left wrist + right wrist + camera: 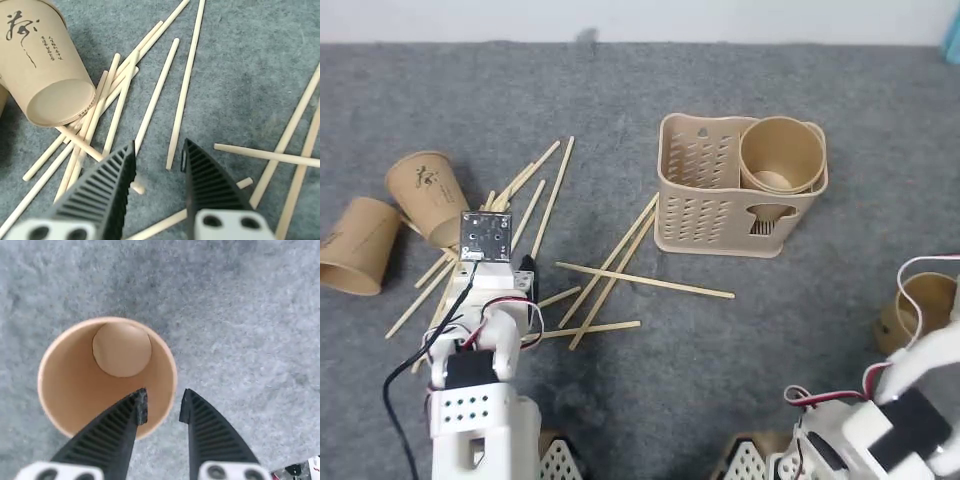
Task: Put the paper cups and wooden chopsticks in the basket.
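Partway: nested cups [782, 155] in basket [700, 215]; chopsticks [642, 281], printed cup [428, 195] and neighbour cup [358, 245] lie on bench [820, 90]; left claw [159, 145] narrowly open over sticks, right claw [164, 391] narrowly open astride upright cup [121, 350] rim.

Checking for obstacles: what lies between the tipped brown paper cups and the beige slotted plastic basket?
Scattered thin wooden chopsticks on grey carpet, in the high view.

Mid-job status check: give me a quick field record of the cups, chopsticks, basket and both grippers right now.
basket: upright, paper cup in one compartment
tipped cups: two, on their sides, left of basket
upright cup: below right gripper
chopsticks: scattered on the mat, outside basket
left gripper: open, above chopsticks
right gripper: open, fingers straddling upright cup's rim
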You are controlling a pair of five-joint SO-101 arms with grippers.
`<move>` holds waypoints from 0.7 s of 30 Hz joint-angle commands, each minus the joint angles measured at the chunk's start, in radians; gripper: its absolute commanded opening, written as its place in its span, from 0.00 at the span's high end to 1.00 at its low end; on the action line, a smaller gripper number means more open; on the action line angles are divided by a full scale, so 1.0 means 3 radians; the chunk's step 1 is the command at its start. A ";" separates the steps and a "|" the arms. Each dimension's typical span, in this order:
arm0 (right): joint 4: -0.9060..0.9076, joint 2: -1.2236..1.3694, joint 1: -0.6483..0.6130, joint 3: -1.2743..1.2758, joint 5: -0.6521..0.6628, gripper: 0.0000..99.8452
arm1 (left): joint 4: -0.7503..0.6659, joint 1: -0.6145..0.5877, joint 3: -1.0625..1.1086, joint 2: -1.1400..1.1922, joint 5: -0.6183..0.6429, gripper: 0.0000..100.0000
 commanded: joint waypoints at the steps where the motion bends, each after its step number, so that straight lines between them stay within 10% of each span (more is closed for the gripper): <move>1: -0.0253 0.0028 -0.0038 0.0082 -0.0056 0.87 | -0.0092 -0.0015 -0.0018 -0.0046 -0.0015 0.86; 21: -0.0442 0.0749 -0.0023 0.0097 -0.0056 0.93 | -0.0092 -0.0015 -0.0018 -0.0046 -0.0015 0.86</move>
